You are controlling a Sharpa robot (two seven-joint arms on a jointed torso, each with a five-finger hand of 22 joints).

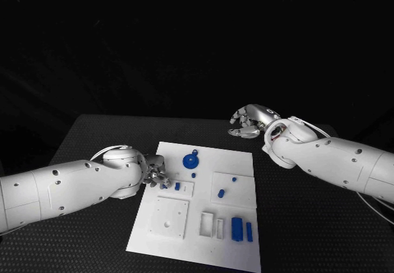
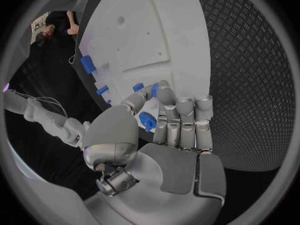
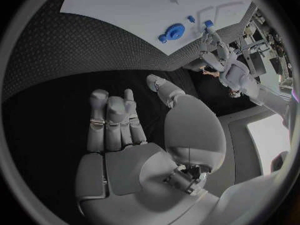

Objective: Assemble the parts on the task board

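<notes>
The task board [image 1: 201, 205] lies flat in the middle of the black table [image 1: 98, 136]. Assembly appears to be at an early to middle stage.

Parts seated or resting on the board:
- A round blue part [image 1: 191, 161] sits near the far edge.
- Two small blue parts [image 1: 221, 193] lie on the raised square plate on the board's right side; whether they are fully seated cannot be told.
- Two long blue parts [image 1: 238, 228] stand by the slots at the near right corner.
- The square plate [image 1: 169, 215] at the near left shows only bare holes, and at least one slot beside it looks unfilled.

The left hand [image 2: 164, 120] rests over the board's left edge. Its fingers are curled, and a small blue part [image 2: 147, 120] is pinched between thumb and fingers, probably awaiting placement.

The right hand [image 1: 250, 121] hovers beyond the board's far right corner, above the table. Its fingers are loosely apart and hold nothing.

Remaining work, by estimate: placing the held part and filling the vacant positions.
</notes>
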